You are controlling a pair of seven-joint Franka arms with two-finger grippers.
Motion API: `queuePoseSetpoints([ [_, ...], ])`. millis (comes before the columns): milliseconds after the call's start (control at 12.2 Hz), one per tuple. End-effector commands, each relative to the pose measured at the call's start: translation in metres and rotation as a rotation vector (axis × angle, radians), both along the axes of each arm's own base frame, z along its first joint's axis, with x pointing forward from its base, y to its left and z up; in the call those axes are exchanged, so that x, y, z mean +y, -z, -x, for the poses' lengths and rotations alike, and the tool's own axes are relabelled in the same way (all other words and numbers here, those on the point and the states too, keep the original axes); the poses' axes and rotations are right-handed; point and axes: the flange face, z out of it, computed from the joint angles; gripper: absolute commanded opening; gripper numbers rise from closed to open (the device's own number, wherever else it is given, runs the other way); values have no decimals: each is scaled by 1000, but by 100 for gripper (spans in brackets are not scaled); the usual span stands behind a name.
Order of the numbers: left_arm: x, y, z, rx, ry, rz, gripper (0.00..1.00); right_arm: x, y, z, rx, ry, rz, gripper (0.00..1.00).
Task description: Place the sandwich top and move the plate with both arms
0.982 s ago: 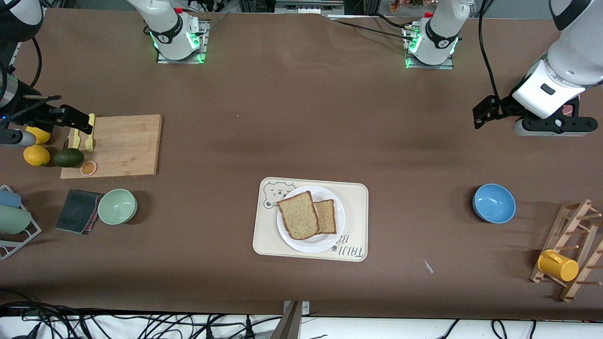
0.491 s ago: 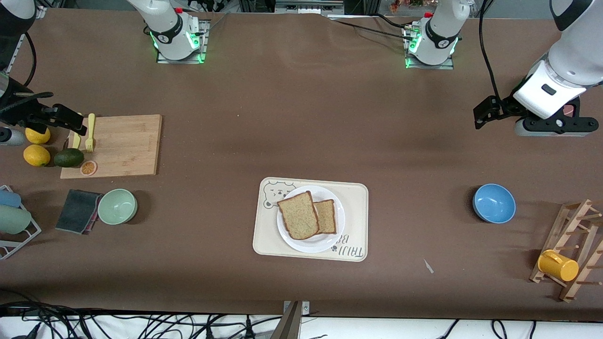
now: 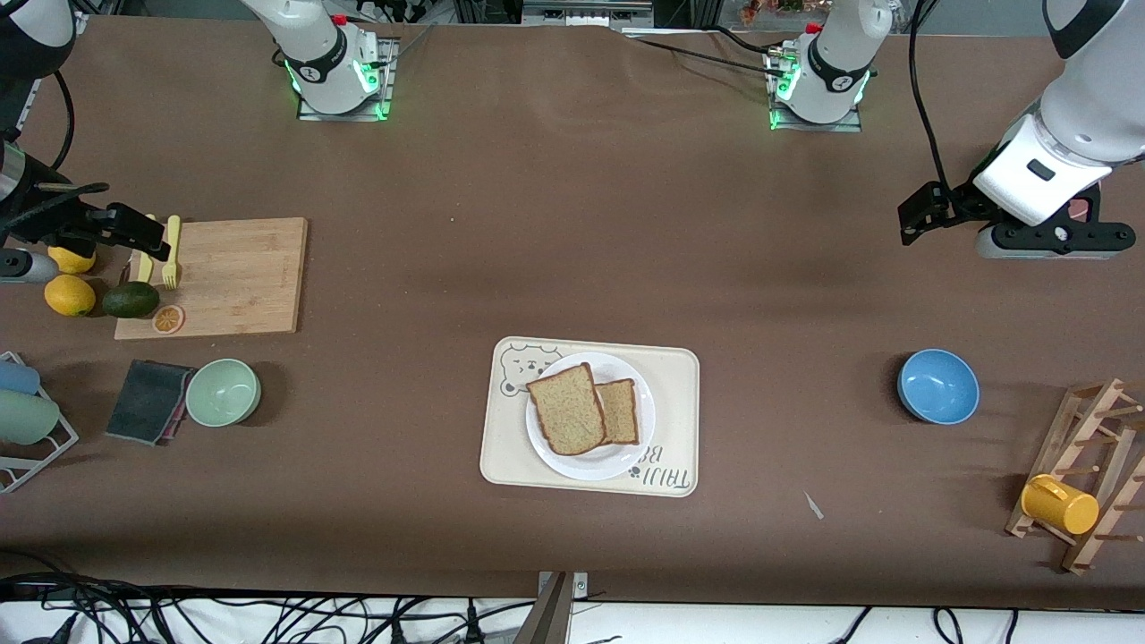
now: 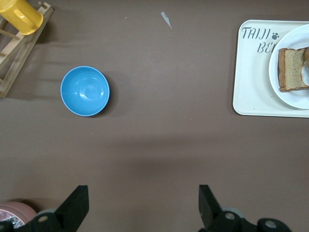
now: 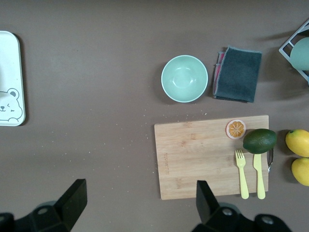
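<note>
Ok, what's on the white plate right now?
On the plate, which sits on the bear tray, the sandwich top overlaps a smaller, darker slice. The left wrist view shows something pale and round on that slice; the front view hides it.

Brown table (image 3: 572, 224) and what rests straight on it

Below the right gripper (image 3: 134, 234): a wooden cutting board (image 3: 234, 275), two lemons (image 3: 70, 295), a green bowl (image 3: 223, 392), a dark cloth (image 3: 148, 400) and a wire rack (image 3: 27, 447). Near the left gripper (image 3: 921, 215): a blue bowl (image 3: 937, 385) and a wooden mug rack (image 3: 1087, 474). Between the two grippers, well apart from both, lies a cream tray (image 3: 680, 420).
</note>
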Motion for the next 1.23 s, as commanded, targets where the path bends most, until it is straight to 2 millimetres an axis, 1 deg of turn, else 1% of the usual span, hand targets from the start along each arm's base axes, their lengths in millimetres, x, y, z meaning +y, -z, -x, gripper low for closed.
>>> queuePoseSetpoints([
  [0, -2, -3, 1, -3, 12, 21, 100, 1, -6, -3, 2, -6, 3, 100],
  [245, -2, -3, 1, -4, 12, 20, 100, 0, -8, -2, -3, 1, 2, 100],
  [327, 0, -2, 1, -2, 9, 19, 100, -5, -8, -2, -5, 10, -4, 100],
  [409, 0, -2, 1, -1, 10, 19, 100, -3, -9, -2, -9, 9, -3, 100],
  [573, -5, -5, 1, -5, 17, 18, 100, -5, -9, -3, -11, 14, -6, 100],
  [654, -9, -3, 2, -3, 23, 17, 100, -1, -8, -4, -11, 4, 0, 100],
  [1145, -5, -3, 1, -4, 18, 18, 100, -4, -8, -3, -6, 10, -5, 100],
])
